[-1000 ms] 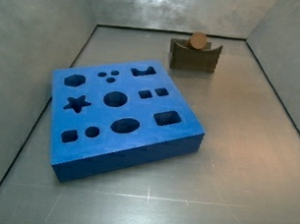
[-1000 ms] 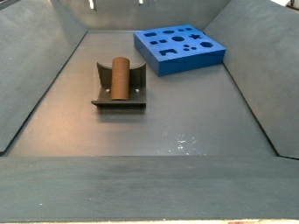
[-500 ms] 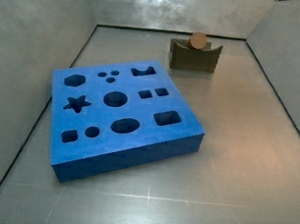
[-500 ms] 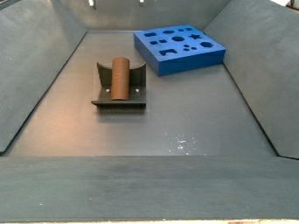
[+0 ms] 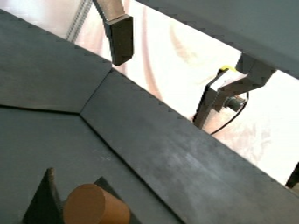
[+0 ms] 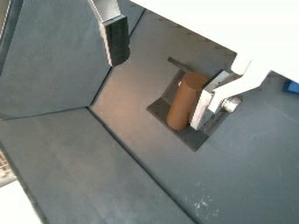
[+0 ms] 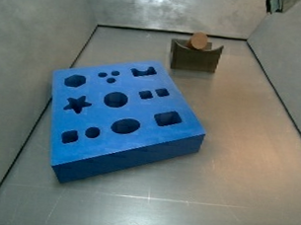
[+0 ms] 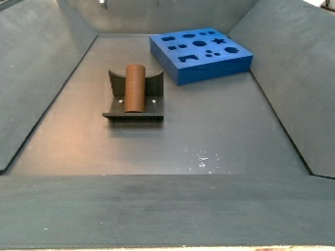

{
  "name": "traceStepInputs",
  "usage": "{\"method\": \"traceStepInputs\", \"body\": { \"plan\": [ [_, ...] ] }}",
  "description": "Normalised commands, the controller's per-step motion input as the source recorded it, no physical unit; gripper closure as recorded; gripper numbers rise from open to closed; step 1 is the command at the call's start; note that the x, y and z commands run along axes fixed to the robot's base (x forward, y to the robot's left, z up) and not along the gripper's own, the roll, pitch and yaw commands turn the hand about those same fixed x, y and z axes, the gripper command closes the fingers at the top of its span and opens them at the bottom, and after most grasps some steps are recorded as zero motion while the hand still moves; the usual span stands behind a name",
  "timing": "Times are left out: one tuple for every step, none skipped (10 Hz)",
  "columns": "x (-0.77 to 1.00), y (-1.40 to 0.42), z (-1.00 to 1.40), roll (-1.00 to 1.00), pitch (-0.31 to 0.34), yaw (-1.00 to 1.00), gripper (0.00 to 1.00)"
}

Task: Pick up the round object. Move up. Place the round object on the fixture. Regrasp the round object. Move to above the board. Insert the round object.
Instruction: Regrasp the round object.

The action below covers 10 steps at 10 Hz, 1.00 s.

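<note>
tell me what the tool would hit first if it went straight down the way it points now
Probably the small brown cylinder peg lying in the dark notched fixture. In a wrist view the open tool, high above, has the peg between its fingers, though depth is unclear.

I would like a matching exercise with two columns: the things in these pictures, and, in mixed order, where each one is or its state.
Things:
1. peg
2. fixture
3. board
4. gripper

States:
a. flat on the floor, all holes empty
b. open, holding nothing, above the floor
c. lying in a curved notch
d. dark block carrying the peg

Pairs: 1-c, 2-d, 3-a, 4-b
</note>
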Motion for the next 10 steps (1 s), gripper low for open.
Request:
{"method": "traceStepInputs", "body": {
  "plan": [
    [0.10,-0.04,-0.01,0.55,0.228,0.17,0.00],
    [0.08,-0.04,-0.01,0.38,0.174,0.20,0.00],
    [0.03,0.07,-1.00,0.32,0.123,0.24,0.00],
    [0.04,0.07,-1.00,0.29,0.075,0.24,0.00],
    [0.05,0.06,-1.00,0.25,0.013,0.22,0.00],
    [0.06,0.06,-1.00,0.20,-0.040,0.20,0.00],
    [0.07,0.06,-1.00,0.15,-0.109,0.16,0.00],
    [0.08,0.05,-1.00,0.13,-0.155,0.13,0.00],
    [0.08,0.05,-1.00,0.11,-0.181,0.10,0.00],
    [0.09,0.05,-1.00,0.11,-0.188,0.05,0.00]
  ]
}}
